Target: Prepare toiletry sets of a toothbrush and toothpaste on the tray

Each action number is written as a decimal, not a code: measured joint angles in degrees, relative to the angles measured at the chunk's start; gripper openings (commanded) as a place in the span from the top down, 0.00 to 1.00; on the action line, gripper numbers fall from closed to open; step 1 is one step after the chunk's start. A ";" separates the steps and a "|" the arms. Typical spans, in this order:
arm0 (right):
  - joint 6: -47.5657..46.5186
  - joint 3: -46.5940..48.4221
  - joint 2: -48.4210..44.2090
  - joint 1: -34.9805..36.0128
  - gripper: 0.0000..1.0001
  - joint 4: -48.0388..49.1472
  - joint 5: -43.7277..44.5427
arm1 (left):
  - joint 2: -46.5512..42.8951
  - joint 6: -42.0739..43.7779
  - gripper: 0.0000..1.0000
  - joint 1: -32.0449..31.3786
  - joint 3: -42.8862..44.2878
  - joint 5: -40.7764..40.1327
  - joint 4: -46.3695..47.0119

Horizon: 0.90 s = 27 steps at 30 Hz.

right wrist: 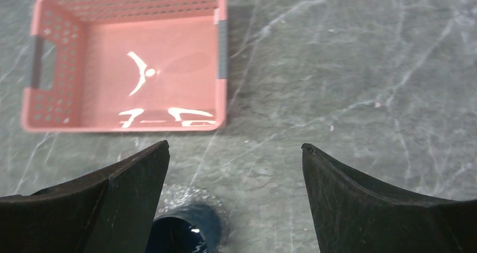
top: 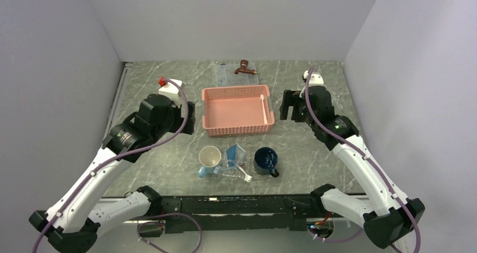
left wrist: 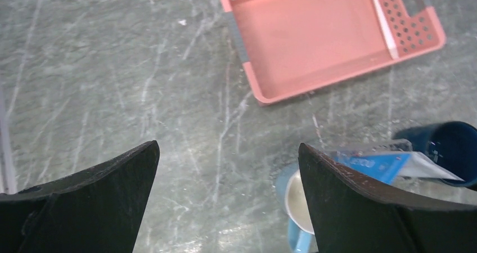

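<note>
**Both grippers open beside the basket; 1 set in the tray**

Top view, read left to right. At centre left, the left gripper (top: 190, 118) stands just beside the left wall of the pink basket (top: 233, 130). Its wrist view shows the 2 fingers spread wide with nothing between them.

At lower centre, 3 items sit in a row:
- a light-blue cup (top: 209, 158);
- the tray (top: 229, 173), clear and shallow;
- a dark blue mug (top: 265, 160), just beside the tray.

The toothpaste (top: 235, 153) leans in the tray. A toothbrush (top: 245, 172) lies there too, angled toward the frame's lower right.

At upper centre is a larger clear tray (top: 224, 76) bearing a brown tap-shaped object (top: 244, 67). A 2nd toothbrush (top: 263, 108) lies inside the basket along its right wall.

At centre right, the right gripper (top: 288, 104) stands near the basket's right wall, fingers apart and empty.
</note>
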 measured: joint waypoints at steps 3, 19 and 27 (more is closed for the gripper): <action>0.26 -1.75 0.00 -4.22 0.10 1.46 0.26 | -0.96 1.68 0.01 5.79 -0.87 2.34 0.39; 4.42 -8.44 -4.50 -10.80 0.00 5.70 2.75 | -6.71 2.84 0.01 16.15 -14.75 4.83 8.00; 6.25 -12.31 -5.75 -10.82 0.00 6.32 5.75 | -10.43 2.91 0.01 16.20 -18.25 4.74 12.04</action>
